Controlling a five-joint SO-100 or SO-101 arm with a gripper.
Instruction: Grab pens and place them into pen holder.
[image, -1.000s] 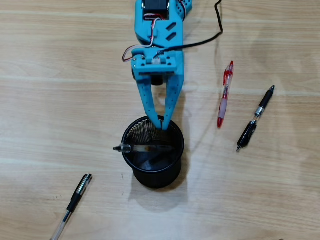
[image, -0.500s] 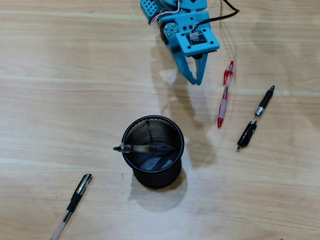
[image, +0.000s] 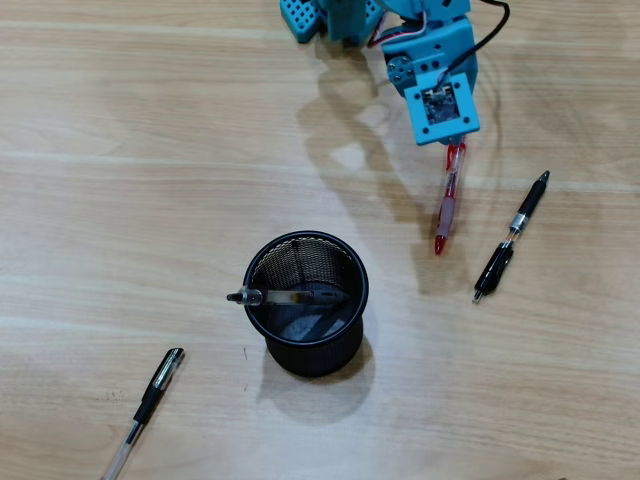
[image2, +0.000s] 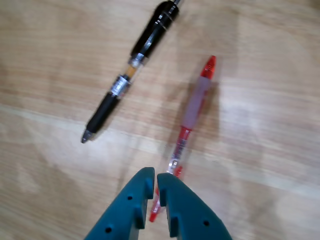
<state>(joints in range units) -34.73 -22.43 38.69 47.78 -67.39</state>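
With its jaws pressed together and empty, the tool (image2: 155, 186) hangs over the red pen (image2: 192, 117) lying on the desk (image: 120, 200); light, stiff, slippery, it seems best pinched across its frosted grip.

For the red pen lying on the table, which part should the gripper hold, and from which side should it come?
Hold the red pen at its frosted grip sleeve, coming from straight above with the fingers either side of the barrel. It lies flat with free wood around it, the black pen apart. The gripper looks nearly shut, so open first.
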